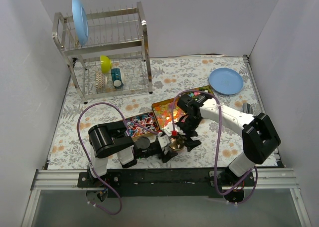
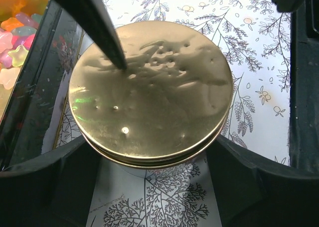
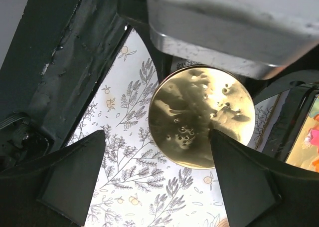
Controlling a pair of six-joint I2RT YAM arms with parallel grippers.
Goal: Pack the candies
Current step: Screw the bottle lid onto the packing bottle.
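Two sets of jaws around one gold-lidded jar (image 2: 149, 92)

The left gripper (image 2: 149, 144) has its jaws clamped on the jar just under the lid's rim, a black finger against each side; the jar stands upright on the desk (image 1: 75, 132). The right gripper (image 3: 157, 133) hangs over it with jaws apart, the lid showing beyond the gap. One of its dark fingers (image 2: 102, 30) slants over the lid's upper left in the left wrist view; whether the tip touches the metal I cannot tell. In the right wrist view the left gripper's grey body crosses above the jar but leaves its far rim in view.

The candies (image 2: 12, 52), pink, yellow and orange lumps, lie in an orange tin tray (image 1: 158, 106) just beside the jar, beyond both grippers. A second shallow tin (image 1: 139, 123) of mixed colours sits just beside that tray, nearer the left arm; its contents are too small to tell. Well apart, a blue plate (image 1: 226, 81) lies flat at the far right, and a dish rack (image 1: 107, 52) at the far left holds another plate (image 1: 79, 20) upright and a yellow bowl (image 1: 105, 63).
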